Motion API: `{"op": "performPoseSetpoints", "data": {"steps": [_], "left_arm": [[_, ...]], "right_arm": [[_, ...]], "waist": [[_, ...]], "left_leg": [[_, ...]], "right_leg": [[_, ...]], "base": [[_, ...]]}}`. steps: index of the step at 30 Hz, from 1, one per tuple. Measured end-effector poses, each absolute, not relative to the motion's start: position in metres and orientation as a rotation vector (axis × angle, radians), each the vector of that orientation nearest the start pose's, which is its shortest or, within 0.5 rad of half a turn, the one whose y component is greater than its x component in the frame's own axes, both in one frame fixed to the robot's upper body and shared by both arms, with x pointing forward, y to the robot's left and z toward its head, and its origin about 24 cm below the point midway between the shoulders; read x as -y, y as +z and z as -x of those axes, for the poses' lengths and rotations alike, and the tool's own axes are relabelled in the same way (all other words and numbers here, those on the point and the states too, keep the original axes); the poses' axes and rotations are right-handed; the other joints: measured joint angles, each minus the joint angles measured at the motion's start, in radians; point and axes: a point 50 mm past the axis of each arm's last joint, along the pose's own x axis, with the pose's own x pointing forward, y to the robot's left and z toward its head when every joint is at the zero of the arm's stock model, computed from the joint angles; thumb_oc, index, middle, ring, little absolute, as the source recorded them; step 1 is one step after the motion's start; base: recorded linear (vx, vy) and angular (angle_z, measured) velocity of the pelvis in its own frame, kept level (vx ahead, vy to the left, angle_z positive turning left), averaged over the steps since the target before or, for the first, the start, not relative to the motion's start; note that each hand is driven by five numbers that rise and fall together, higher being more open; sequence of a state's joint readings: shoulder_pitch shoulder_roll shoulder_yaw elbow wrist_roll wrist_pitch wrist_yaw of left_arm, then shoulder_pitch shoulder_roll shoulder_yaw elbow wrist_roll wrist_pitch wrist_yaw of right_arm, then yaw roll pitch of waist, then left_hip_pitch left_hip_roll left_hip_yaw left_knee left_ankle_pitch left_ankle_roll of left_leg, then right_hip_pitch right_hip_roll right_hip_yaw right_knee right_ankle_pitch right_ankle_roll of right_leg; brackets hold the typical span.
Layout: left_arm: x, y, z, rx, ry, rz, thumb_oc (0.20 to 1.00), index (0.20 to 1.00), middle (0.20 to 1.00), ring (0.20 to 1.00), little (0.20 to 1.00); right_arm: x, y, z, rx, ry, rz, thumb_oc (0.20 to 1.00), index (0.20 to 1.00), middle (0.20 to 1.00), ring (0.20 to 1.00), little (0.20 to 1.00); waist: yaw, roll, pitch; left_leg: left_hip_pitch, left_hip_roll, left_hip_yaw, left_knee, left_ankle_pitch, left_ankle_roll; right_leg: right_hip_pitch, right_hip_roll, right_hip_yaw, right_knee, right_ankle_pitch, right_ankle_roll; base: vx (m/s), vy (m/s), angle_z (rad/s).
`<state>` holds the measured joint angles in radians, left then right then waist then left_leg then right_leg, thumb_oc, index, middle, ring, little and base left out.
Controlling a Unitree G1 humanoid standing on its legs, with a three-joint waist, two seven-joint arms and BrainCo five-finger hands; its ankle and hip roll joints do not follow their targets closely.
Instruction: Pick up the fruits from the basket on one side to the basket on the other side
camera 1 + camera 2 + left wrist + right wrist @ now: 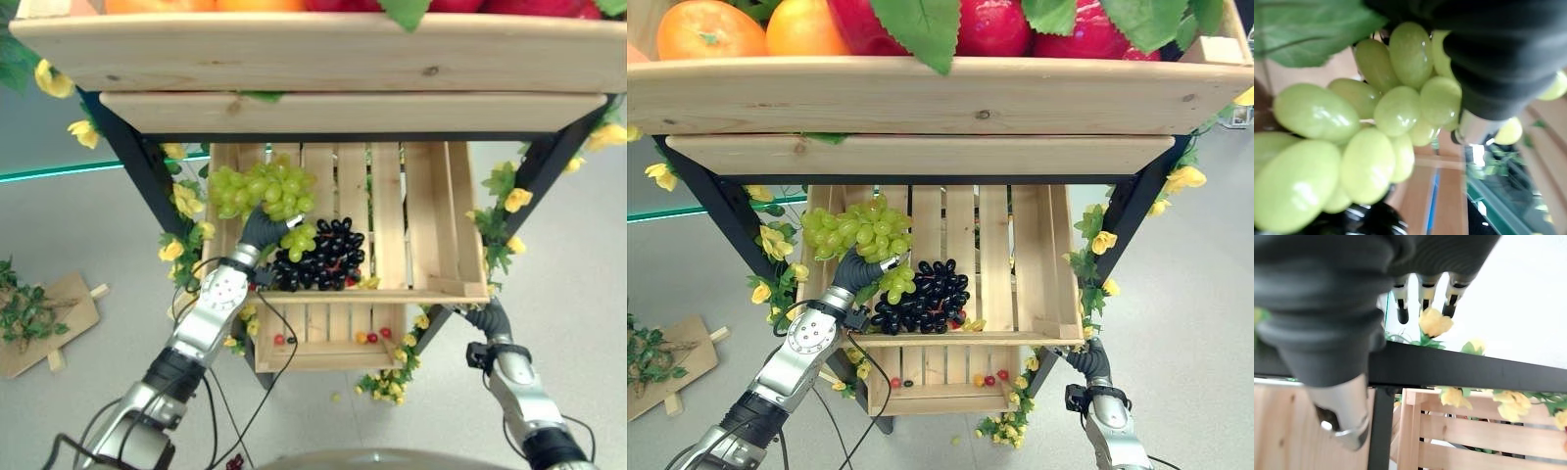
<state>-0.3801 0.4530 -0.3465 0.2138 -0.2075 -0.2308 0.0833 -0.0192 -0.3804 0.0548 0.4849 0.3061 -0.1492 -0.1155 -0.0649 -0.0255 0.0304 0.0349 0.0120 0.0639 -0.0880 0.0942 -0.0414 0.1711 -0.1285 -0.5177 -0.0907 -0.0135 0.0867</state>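
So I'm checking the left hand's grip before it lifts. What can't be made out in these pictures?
- Left hand: its fingers are buried in the green grapes in both eye views; the dark cover hides them in the left wrist view, so the grip is unreadable.
- Black grapes: cut off by an edge in the left wrist view.
- Small fruits in the lower crate: too small to identify.
- Right hand: open and empty, but whether it touches the stand is unclear.

Pale green grapes (263,190) and glossy black grapes (323,255) lie in the left part of a light pinewood crate (431,230) on a black-framed stand (137,162) trimmed with yellow flowers (516,199); oranges (710,29) and red fruit (994,24) sit above.
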Motion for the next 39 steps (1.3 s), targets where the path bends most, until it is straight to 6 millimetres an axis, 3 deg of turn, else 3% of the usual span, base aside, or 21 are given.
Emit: {"op": "performPoseSetpoints", "data": {"steps": [3,10,11,12,33,39], "left_arm": [[-0.153,0.108,-0.325,0.283,-0.228,-0.318,0.200,0.200,0.200,0.200,0.200],[-0.152,0.109,-0.327,0.289,-0.227,-0.393,0.200,0.200,0.200,0.200,0.200],[-0.152,0.109,-0.327,0.286,-0.226,-0.394,0.693,0.693,0.693,0.693,0.693],[-0.153,0.109,-0.327,0.285,-0.225,-0.394,1.000,1.000,1.000,1.000,1.000],[-0.156,0.100,-0.328,0.227,-0.229,-0.408,1.000,1.000,1.000,1.000,1.000],[-0.156,0.096,-0.328,0.198,-0.254,-0.498,1.000,1.000,1.000,1.000,1.000]], "right_arm": [[0.247,-0.027,-0.237,-0.296,-0.186,0.113,1.000,1.000,1.000,1.000,1.000],[0.246,-0.027,-0.238,-0.294,-0.176,0.113,1.000,1.000,1.000,1.000,1.000],[0.246,-0.027,-0.238,-0.294,-0.175,0.113,1.000,1.000,1.000,1.000,1.000],[0.246,-0.027,-0.238,-0.294,-0.175,0.113,1.000,1.000,1.000,1.000,1.000],[0.246,-0.027,-0.238,-0.296,-0.171,0.112,1.000,1.000,1.000,1.000,1.000],[0.245,-0.027,-0.238,-0.296,-0.159,0.112,1.000,1.000,1.000,1.000,1.000]], "waist": [[-0.004,-0.002,-0.001],[-0.009,-0.002,-0.002],[-0.009,-0.003,-0.002],[-0.009,-0.003,-0.002],[-0.008,-0.003,-0.002],[-0.009,-0.003,-0.002]], "left_leg": [[0.006,0.004,0.015,-0.001,-0.001,-0.001],[0.006,0.005,0.018,-0.001,-0.001,-0.001],[0.007,0.005,0.019,-0.001,-0.001,-0.001],[0.007,0.005,0.019,-0.001,-0.001,-0.001],[0.008,0.006,0.019,-0.001,-0.001,0.000],[0.010,0.007,0.019,-0.002,0.000,0.000]], "right_leg": [[-0.002,0.003,0.015,0.000,0.003,-0.004],[-0.003,0.003,0.018,0.000,0.004,-0.004],[-0.003,0.003,0.018,0.000,0.004,-0.004],[-0.003,0.003,0.019,0.000,0.004,-0.004],[-0.001,0.004,0.020,0.000,0.004,-0.005],[0.001,0.004,0.018,0.000,0.004,-0.005]], "base": [[0.00,0.004,-0.14],[0.00,0.001,-0.01],[0.00,0.000,0.00],[0.00,0.000,0.00],[0.00,0.000,0.00],[0.00,0.000,0.00]]}}
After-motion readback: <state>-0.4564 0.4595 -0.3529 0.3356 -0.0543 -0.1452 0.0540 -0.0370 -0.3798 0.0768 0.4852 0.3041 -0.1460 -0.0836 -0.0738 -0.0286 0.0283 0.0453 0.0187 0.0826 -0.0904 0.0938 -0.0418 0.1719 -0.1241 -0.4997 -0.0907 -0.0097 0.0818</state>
